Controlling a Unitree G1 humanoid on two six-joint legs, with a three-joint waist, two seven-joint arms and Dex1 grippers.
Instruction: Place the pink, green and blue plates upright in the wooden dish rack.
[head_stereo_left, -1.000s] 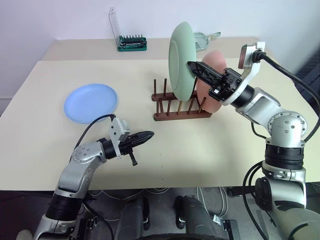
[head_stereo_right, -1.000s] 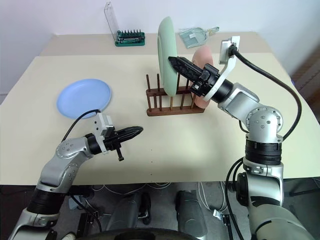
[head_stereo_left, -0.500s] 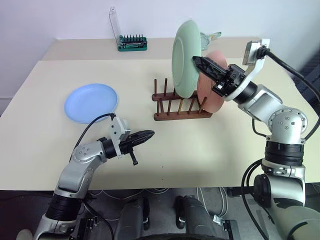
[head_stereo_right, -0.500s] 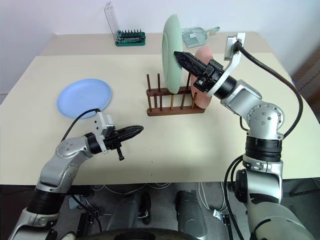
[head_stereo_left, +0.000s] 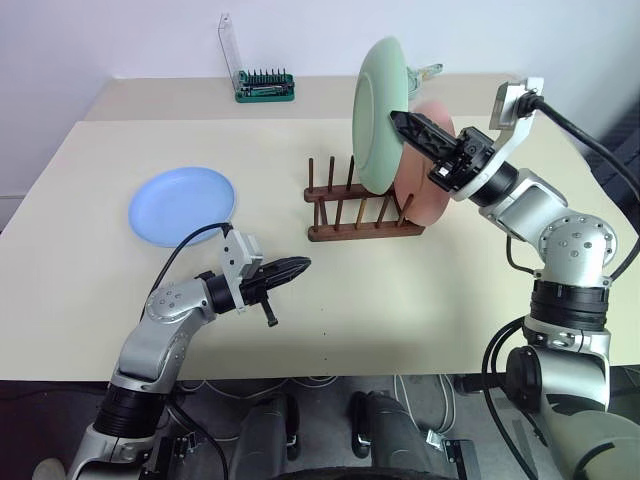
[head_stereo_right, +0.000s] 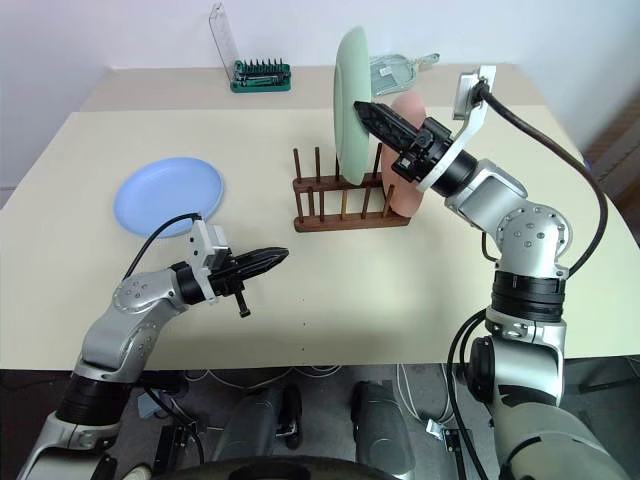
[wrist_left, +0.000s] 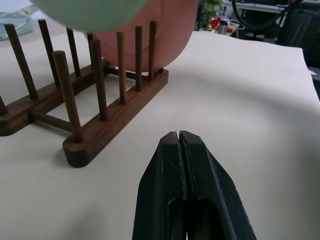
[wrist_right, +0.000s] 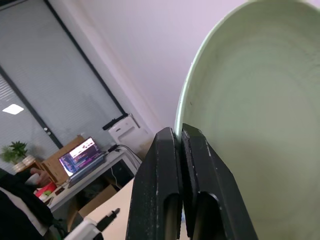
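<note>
My right gripper (head_stereo_left: 394, 118) is shut on the rim of the pale green plate (head_stereo_left: 377, 110) and holds it upright just above the wooden dish rack (head_stereo_left: 362, 212). The plate's lower edge hangs over the pegs near the rack's right half. Behind it the pink plate (head_stereo_left: 428, 180) stands upright at the rack's right end. The light blue plate (head_stereo_left: 182, 205) lies flat on the table at the left. My left gripper (head_stereo_left: 303, 265) is shut and empty, hovering low over the table in front of the rack, pointing at it (wrist_left: 105, 125).
A green bit holder (head_stereo_left: 264, 86) with a clear lid stands at the back edge, and a clear dustpan lies behind the green plate. Bare cream tabletop (head_stereo_left: 420, 290) stretches between the rack and the front edge.
The green plate and my right gripper have shifted slightly to the right, closer to the pink plate. The left arm has kept still.
</note>
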